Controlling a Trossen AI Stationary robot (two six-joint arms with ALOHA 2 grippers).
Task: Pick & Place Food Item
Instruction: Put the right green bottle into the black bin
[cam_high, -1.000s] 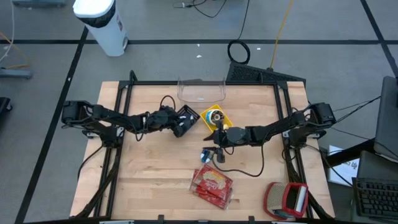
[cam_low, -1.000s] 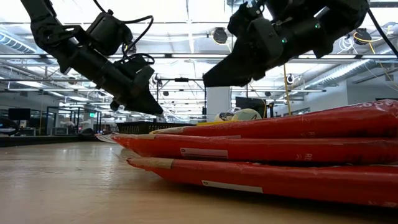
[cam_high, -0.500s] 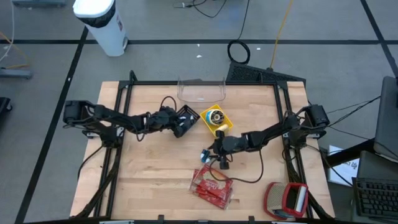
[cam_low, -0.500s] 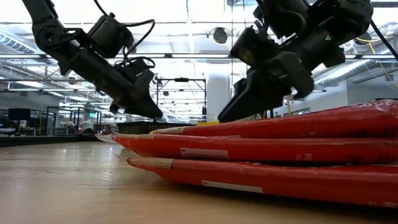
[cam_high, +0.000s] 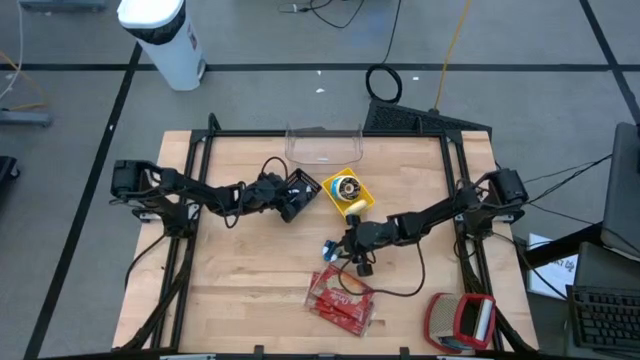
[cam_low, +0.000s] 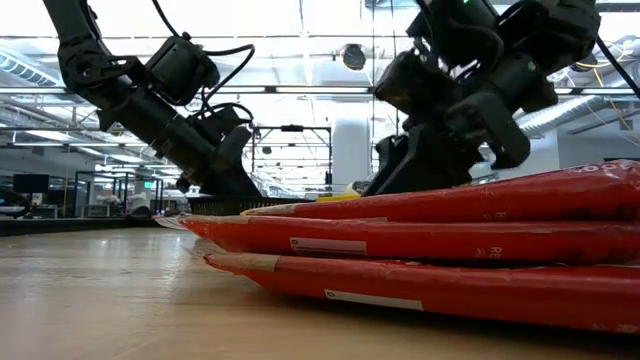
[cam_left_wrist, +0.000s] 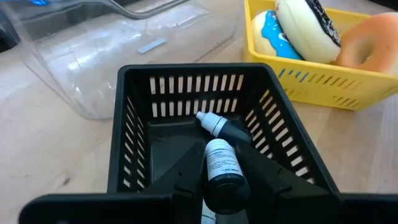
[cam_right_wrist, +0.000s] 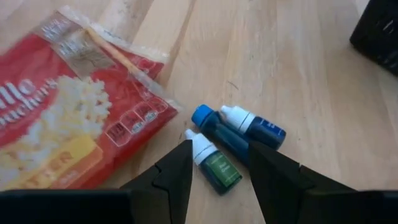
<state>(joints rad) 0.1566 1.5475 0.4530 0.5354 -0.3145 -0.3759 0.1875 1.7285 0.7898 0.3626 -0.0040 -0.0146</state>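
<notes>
Straddling the green-labelled bottle (cam_right_wrist: 213, 163), your right end effector (cam_right_wrist: 217, 167) stands open; its long axis lies between the fingers.

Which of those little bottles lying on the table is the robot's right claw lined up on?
Find the red popcorn bag on the wooden table; three small dropper bottles lie just off its corner. The right gripper hovers open around the green bottle. It alone has green contents, with a white cap; the two beside it are blue.
</notes>
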